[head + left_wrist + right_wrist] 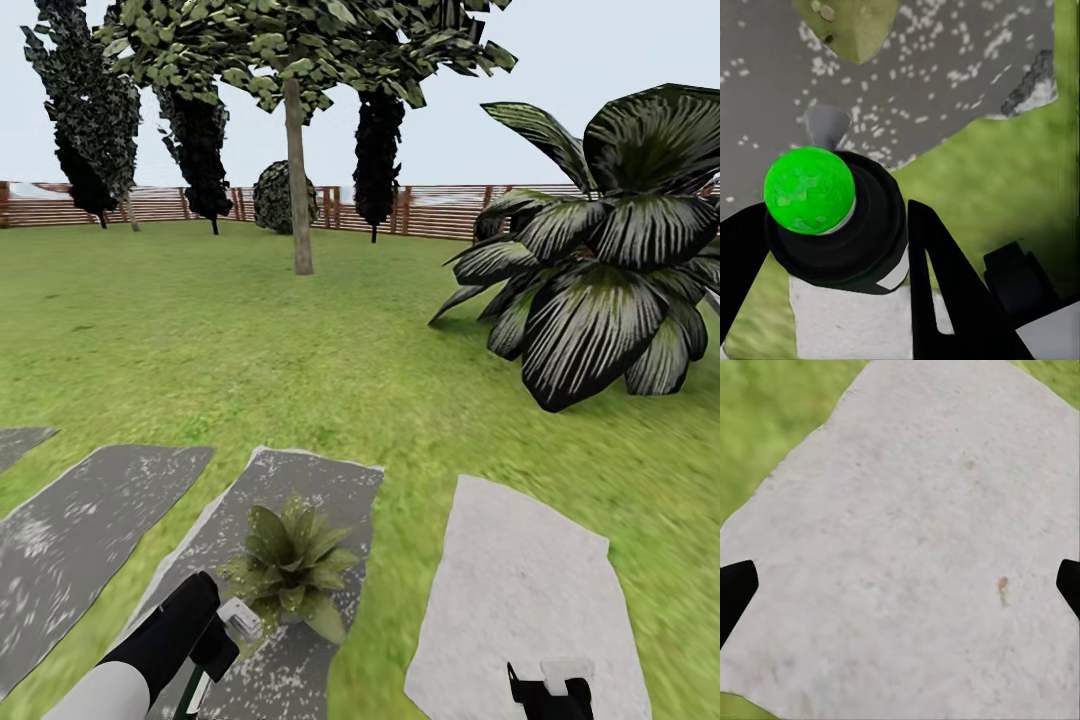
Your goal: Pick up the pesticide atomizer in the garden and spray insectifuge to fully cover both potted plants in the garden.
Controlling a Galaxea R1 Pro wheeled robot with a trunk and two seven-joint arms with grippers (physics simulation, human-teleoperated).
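Atomizer [832, 232] in left fingers [945, 292] — beside plant [292, 565]

The pesticide atomizer [832, 225], a dark bottle with a green cap knob and pale label, sits between the left gripper's [825, 292] fingers. One potted plant [292, 566], a low green rosette, stands on a speckled grey paving stone [330, 480].

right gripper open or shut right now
Open. In the right wrist view the two dark fingertips sit at opposite edges of the picture, with only the pale stone slab between them and nothing held by the right gripper.
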